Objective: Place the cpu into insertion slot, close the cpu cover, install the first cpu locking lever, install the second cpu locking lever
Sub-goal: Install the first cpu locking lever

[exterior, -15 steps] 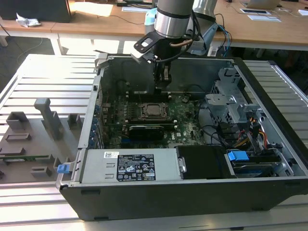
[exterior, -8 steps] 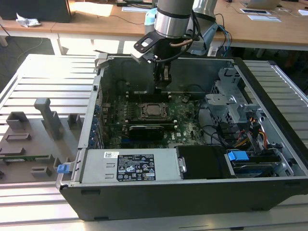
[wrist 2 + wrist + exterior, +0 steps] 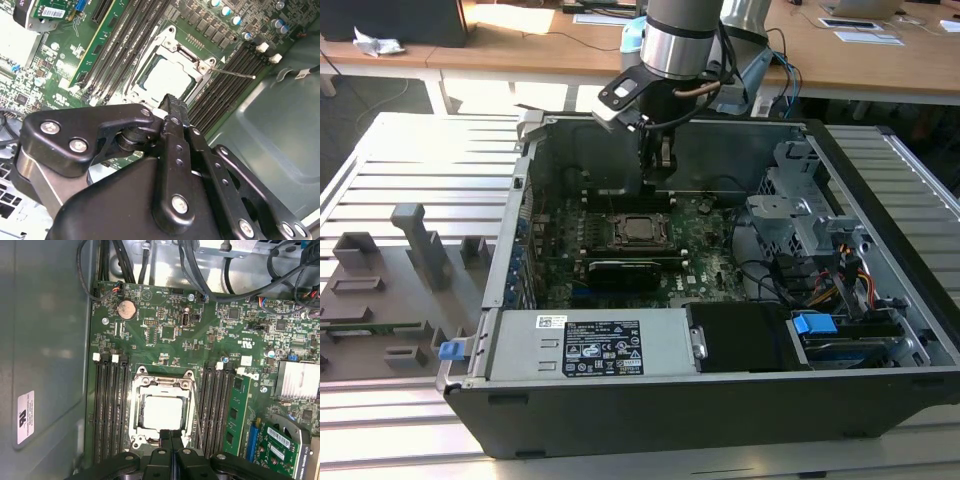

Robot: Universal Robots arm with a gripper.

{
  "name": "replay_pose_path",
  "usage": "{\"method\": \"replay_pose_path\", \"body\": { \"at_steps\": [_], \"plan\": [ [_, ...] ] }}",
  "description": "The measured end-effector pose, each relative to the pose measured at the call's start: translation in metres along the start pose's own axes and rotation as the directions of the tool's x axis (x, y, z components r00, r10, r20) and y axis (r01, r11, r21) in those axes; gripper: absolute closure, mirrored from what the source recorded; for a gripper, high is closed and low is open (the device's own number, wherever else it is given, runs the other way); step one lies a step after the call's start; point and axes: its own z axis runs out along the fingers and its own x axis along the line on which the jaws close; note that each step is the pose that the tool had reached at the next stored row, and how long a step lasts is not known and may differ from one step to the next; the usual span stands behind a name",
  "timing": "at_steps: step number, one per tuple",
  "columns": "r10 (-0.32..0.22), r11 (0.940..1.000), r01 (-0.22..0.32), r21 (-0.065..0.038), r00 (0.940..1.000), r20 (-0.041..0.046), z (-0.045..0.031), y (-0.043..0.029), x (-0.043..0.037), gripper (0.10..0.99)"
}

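cpu (image 3: 161,412) in insertion slot (image 3: 133,416)

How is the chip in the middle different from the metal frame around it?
The cpu is a solid, plain, pale square; the cpu cover is a thin frame with a big window. The cpu lies inside that window; the cpu cover rings it, with tabs along its edge. Both are silvery, squarish and flat.

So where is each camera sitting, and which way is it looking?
Exterior view: off the arm, looking down into the open computer case; the arm and gripper show.
First wrist view: on the wrist, facing the motherboard past the shut gripper.
Second wrist view: also on the wrist, facing the motherboard slantwise over the gripper's black linkage.
Shared: all three show the cpu on the motherboard.
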Motion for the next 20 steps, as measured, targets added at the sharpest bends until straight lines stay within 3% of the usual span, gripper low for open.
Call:
{"method": "replay_pose_path", "body": {
  "at_steps": [3,6,7,8,9,11,13,15,16,18,19,20],
  "plan": [
    [-0.057,0.9984,0.057,-0.002,0.9984,0.0052,0.0001,0.0,0.0,0.98],
    [-0.135,0.9909,0.135,-0.003,0.9908,0.0125,0.0,0.0,0.0,0.98],
    [-0.178,0.9841,0.178,-0.004,0.984,0.0167,0.0,0.0,0.0,0.98],
    [-0.239,0.9709,0.239,-0.005,0.9707,0.0227,0.0,0.0,0.0,0.98],
    [-0.27,0.9628,0.27,-0.005,0.9625,0.0257,0.0,0.0,0.0,0.98],
    [-0.304,0.9527,0.304,-0.005,0.9523,0.0292,0.0,0.0,0.0,0.98],
    [-0.368,0.9298,0.368,-0.005,0.9293,0.0357,0.0,0.0,0.0,0.98],
    [-0.406,0.9135,0.407,-0.005,0.9128,0.0397,0.0,0.0,0.0,0.98],
    [-0.438,0.8988,0.438,-0.005,0.8981,0.0431,0.0,0.0,0.0,0.98],
    [-0.476,0.8789,0.477,-0.004,0.878,0.0472,0.0,0.0,0.0,0.98],
    [-0.5,0.8656,0.501,-0.004,0.8647,0.0498,0.0,0.0,0.0,0.98],
    [-0.514,0.8571,0.515,-0.003,0.8561,0.0514,0.0,0.0,0.0,0.98]
  ]
}}
